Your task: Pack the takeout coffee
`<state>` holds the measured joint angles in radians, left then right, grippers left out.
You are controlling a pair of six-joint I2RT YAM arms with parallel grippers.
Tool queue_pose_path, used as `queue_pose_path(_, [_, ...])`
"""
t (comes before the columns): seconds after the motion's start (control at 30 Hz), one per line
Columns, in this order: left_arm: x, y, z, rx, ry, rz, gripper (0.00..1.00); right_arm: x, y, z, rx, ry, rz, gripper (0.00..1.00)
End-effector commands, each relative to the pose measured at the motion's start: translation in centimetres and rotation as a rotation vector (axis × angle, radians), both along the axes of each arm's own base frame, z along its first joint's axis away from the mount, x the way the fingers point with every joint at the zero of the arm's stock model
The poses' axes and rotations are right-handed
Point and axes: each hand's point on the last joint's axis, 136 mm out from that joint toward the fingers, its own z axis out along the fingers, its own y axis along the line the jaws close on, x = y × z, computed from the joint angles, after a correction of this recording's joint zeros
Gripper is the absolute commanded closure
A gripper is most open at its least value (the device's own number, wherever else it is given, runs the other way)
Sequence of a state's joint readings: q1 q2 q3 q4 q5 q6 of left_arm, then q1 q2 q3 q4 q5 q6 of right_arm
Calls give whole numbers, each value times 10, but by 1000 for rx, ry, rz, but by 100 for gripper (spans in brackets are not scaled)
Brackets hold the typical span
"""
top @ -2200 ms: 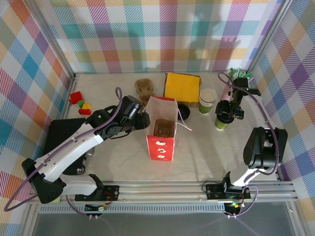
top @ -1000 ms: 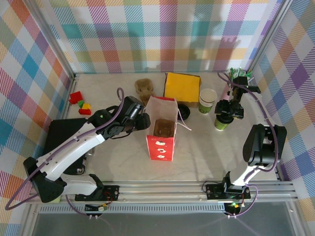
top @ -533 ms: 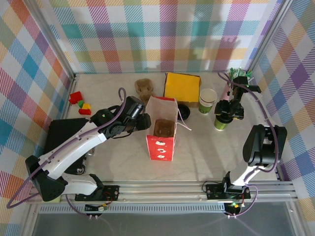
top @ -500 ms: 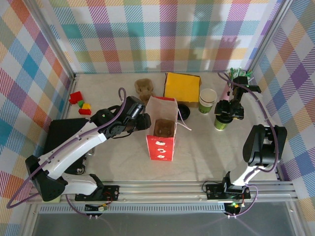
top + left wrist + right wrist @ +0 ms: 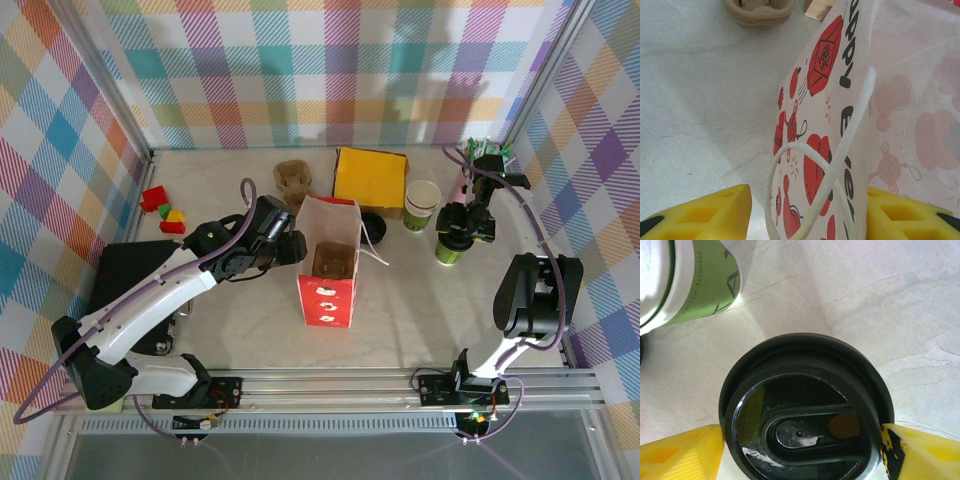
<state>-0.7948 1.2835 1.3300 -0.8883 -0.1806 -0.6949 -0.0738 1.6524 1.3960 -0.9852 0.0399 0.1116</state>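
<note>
An open green paper cup with a cream-white rim stands right of the red-and-white paper bag; its side fills the top-left corner of the right wrist view. Beside it stands the takeout coffee, a second green cup with a black lid. My right gripper is over that cup, its yellow fingers still open at both sides of the lid. My left gripper is open at the bag's left wall, with the white rope handle between its fingers.
A brown cardboard carrier sits inside the bag and another lies behind it. A yellow box and a small black lid are at the back. Coloured blocks lie far left, a pen cup far right.
The right arm's elbow has shifted slightly while its gripper stayed at the lidded cup. The left gripper has stayed at the bag's side. Neither cup has moved.
</note>
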Motion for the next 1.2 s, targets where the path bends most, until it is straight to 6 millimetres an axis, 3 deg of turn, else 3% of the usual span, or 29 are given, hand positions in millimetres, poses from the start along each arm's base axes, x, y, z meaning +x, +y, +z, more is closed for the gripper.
queue_pose_path(0.0, [-1, 5, -5, 1, 14, 17, 47, -1, 2, -3, 21, -3, -1, 19])
queue_pose_path(0.4, [-2, 6, -8, 4, 20, 22, 47, -11, -1, -22, 1, 58, -10, 23])
queue_pose_path(1.17, [-4, 7, -13, 6, 31, 25, 47, -18, 8, -40, -49, 114, 41, 24])
